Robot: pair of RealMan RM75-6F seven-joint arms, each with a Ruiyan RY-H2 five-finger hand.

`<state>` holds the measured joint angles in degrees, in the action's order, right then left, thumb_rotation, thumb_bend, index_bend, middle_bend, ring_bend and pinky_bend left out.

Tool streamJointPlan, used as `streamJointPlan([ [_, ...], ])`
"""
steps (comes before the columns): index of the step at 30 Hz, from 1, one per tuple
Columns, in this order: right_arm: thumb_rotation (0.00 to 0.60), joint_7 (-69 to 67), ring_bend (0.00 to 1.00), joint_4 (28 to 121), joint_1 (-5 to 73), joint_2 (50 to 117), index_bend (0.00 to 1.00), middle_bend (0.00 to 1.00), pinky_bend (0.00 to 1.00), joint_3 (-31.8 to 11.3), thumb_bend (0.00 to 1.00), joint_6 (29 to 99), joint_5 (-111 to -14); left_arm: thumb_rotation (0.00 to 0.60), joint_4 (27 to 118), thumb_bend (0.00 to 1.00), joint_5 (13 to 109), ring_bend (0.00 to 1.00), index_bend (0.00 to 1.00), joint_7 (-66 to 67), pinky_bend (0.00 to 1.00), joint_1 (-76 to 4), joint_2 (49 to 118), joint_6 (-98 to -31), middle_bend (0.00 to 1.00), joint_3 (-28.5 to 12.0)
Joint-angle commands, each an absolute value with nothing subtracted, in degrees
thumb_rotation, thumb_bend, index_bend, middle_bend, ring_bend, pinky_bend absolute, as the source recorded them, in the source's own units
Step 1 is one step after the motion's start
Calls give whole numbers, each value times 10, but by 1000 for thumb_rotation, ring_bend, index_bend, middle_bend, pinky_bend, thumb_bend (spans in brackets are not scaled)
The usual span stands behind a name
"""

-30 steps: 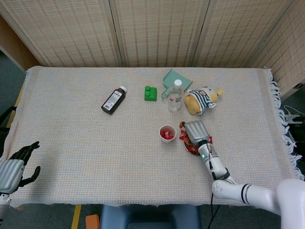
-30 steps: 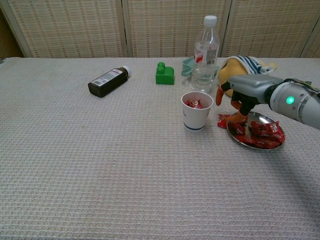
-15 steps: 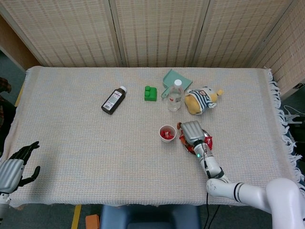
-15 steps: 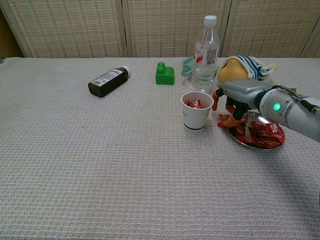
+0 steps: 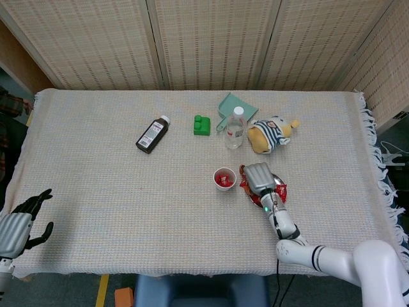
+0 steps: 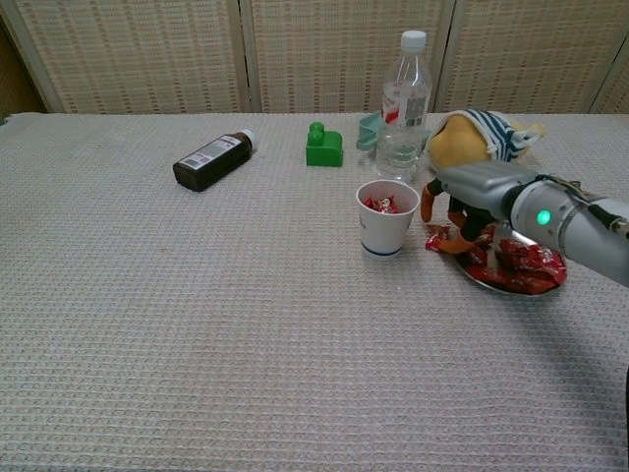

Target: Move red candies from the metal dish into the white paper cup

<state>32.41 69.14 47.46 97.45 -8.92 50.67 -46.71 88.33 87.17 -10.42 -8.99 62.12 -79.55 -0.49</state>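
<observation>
Pick-up step. Right robot hand (image 6: 462, 202) over the metal dish's (image 6: 550, 287) left rim, fingers curled down onto red candies (image 6: 521, 264) (grip unclear). Paper cup (image 6: 386, 218) just left, some candies inside. Next: lift, carry left over cup.

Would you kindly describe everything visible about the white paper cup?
The white paper cup is small, tapered and plain white, with a dark band near its base. It stands upright on the woven tablecloth, mouth open, holding a few red candies. It sits just left of the metal dish; the right hand hovers beside it without touching.
</observation>
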Motion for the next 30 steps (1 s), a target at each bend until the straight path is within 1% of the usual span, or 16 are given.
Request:
streamJointPlan([
  [1, 600, 329, 795, 699, 471, 967, 394, 877, 1000, -87, 220, 510, -466, 600, 883, 464, 872, 142, 25, -104, 263, -90, 621, -796, 162, -5],
  [7, 600, 328, 796, 713, 469, 959, 394, 877, 1000, -89, 220, 507, -465, 600, 884, 465, 873, 142, 25, -101, 270, -91, 622, -794, 162, -4],
  [19, 600, 336, 796, 692, 477, 976, 412, 877, 1000, -90, 220, 495, -458, 600, 883, 464, 871, 143, 25, -102, 273, -90, 622, -794, 162, -5],
  [30, 600, 345, 803, 668, 483, 996, 512, 877, 1000, -94, 219, 499, -455, 600, 883, 464, 873, 143, 25, -101, 274, -91, 622, -794, 162, -4],
])
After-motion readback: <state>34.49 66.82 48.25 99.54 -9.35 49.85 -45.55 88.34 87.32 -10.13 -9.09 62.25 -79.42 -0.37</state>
